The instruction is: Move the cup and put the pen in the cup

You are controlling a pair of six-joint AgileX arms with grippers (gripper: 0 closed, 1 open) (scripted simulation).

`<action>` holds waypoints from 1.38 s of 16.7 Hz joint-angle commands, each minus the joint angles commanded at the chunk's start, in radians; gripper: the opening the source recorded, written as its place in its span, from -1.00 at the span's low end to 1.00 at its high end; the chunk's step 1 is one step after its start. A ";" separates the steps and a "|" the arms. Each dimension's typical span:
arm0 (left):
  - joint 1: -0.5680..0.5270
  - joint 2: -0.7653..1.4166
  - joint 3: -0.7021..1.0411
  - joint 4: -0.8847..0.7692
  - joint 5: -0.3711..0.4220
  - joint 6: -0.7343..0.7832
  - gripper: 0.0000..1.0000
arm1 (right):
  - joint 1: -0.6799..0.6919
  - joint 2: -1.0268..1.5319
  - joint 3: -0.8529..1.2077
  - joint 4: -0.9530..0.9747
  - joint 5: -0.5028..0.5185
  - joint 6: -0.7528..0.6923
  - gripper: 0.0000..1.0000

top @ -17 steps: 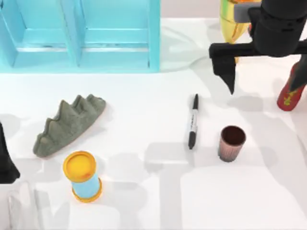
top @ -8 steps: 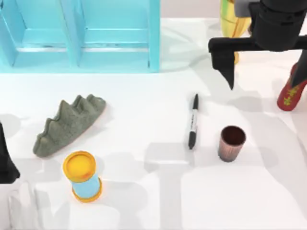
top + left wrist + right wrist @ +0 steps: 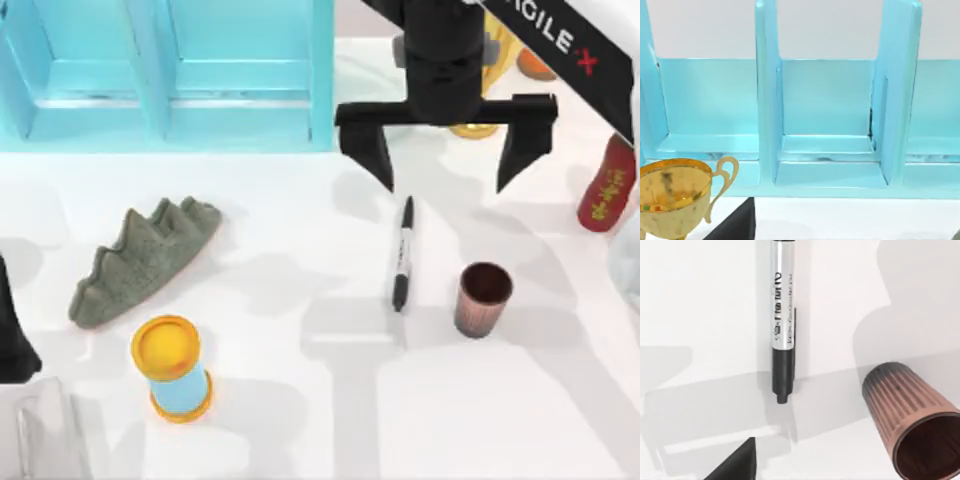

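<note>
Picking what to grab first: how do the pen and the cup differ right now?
The pen lies flat on the table; the cup stands upright, mouth open. The pen is slim, black with a white-grey band; the cup is stubby, ribbed, copper-brown. The pen sits left of the cup, apart from it. Both rest untouched near the open right gripper.

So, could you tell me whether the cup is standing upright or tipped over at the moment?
Upright. The cup stands on the table with its dark open mouth facing up, apart from the pen lying flat beside it.

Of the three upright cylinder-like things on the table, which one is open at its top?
The cup, right of the pen: its dark inside shows. The blue cylinder has a yellow cap; the red bottle is closed.
</note>
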State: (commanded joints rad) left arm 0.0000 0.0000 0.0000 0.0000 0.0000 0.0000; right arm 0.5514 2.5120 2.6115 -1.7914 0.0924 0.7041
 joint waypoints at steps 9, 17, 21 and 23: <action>0.000 0.000 0.000 0.000 0.000 0.000 1.00 | 0.059 0.274 0.287 -0.032 0.046 0.094 1.00; 0.000 0.000 0.000 0.000 0.000 0.000 1.00 | 0.053 0.352 0.332 0.005 0.046 0.089 1.00; 0.000 0.000 0.000 0.000 0.000 0.000 1.00 | 0.050 0.315 0.212 0.080 0.048 0.086 1.00; 0.000 0.000 0.000 0.000 0.000 0.000 1.00 | 0.048 0.289 0.139 0.131 0.048 0.085 1.00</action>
State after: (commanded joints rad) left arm 0.0000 0.0000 0.0000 0.0000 0.0000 0.0000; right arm 0.5997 2.8015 2.7502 -1.6608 0.1400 0.7888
